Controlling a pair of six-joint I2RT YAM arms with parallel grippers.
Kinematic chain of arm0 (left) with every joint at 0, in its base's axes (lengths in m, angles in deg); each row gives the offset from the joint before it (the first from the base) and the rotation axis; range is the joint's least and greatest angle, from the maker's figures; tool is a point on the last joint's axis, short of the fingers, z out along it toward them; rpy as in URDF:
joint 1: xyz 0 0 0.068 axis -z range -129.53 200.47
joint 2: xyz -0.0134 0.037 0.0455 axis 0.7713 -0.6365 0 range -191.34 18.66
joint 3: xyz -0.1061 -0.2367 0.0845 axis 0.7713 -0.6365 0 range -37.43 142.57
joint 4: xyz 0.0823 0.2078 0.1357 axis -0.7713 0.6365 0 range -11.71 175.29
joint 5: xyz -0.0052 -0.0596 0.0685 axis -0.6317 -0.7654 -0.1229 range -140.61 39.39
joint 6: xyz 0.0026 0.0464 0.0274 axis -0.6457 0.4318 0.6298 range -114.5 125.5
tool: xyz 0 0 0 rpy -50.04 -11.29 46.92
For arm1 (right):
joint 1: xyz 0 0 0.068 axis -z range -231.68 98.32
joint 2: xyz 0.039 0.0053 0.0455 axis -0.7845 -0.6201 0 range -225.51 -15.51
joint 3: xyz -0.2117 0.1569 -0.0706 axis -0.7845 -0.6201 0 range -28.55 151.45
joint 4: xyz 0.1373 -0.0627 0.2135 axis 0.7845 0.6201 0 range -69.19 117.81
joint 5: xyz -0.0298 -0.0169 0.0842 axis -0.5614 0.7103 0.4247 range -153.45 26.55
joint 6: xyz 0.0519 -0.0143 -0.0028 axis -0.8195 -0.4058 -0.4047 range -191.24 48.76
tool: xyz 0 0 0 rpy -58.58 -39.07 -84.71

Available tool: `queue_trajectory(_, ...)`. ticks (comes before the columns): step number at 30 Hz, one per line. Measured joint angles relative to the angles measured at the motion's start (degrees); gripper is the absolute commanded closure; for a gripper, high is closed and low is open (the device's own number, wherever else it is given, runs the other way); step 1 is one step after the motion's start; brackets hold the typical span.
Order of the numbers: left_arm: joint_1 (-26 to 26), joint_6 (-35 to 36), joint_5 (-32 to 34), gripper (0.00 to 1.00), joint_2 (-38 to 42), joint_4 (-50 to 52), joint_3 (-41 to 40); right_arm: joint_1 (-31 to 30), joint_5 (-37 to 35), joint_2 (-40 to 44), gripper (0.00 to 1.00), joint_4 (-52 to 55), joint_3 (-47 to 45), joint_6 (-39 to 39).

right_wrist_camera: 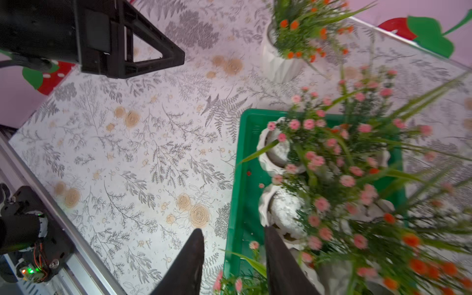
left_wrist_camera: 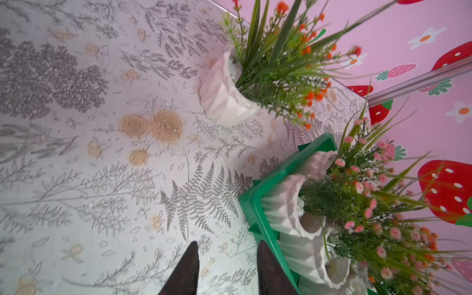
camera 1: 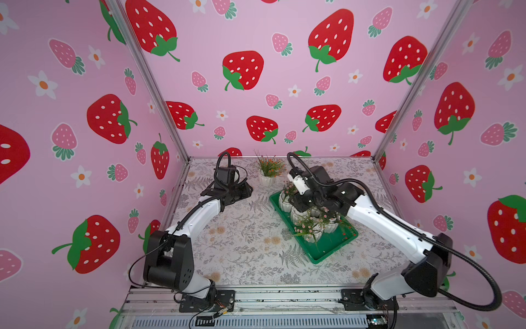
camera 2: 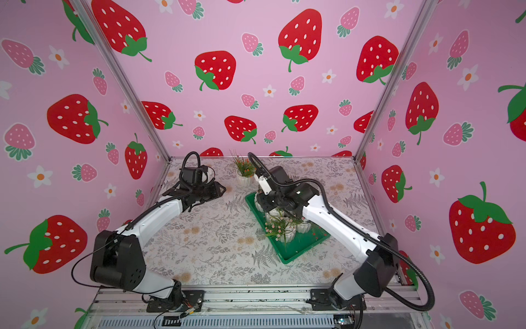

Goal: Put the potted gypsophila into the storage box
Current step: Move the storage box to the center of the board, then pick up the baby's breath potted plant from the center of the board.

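Observation:
The storage box [camera 1: 313, 259] [camera 2: 287, 259] is a shallow green tray right of the table's middle. Several white ribbed pots of pink gypsophila [camera 1: 310, 232] [right_wrist_camera: 281, 150] stand crowded in it. Another white pot with orange flowers [camera 1: 267, 176] [left_wrist_camera: 224, 99] stands on the table behind the tray. My right gripper [right_wrist_camera: 233, 245] [camera 1: 296, 202] hangs open over the tray's far end, with the tray rim and loose pink sprigs between its fingers, gripping nothing. My left gripper [left_wrist_camera: 227, 255] [camera 1: 247, 190] is open and empty, well above the table left of the tray.
The floral tablecloth [camera 1: 233, 236] spreads bare in front of and to the left of the tray. Pink strawberry walls close in the back and both sides. An aluminium rail [camera 1: 284, 296] with the arm bases runs along the front edge.

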Motion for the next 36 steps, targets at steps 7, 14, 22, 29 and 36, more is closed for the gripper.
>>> queue_trajectory(7, -0.2, 0.0, -0.1, 0.60, -14.9, 0.7, 14.0, 13.6, 4.8, 3.8, 0.59, -3.1, -8.3, -0.1)
queue_trajectory(14, -0.2, 0.0, 0.7, 0.61, -26.1, 2.1, 25.6, 20.0, 9.5, 3.8, 0.59, -5.0, -10.8, -0.1)
queue_trajectory(22, -0.2, 0.2, 1.2, 0.62, -35.2, 5.6, 37.6, 22.8, 12.9, 2.4, 0.59, -8.1, -10.8, -0.3)
queue_trajectory(29, -0.2, 0.8, 2.7, 0.64, -42.2, 7.8, 46.1, 24.4, 15.6, 0.2, 0.58, -9.3, -10.8, -0.7)
queue_trajectory(36, 0.0, 1.6, 3.1, 0.66, -45.1, 8.2, 48.0, 25.9, 18.6, -0.9, 0.58, -11.3, -10.8, -1.6)
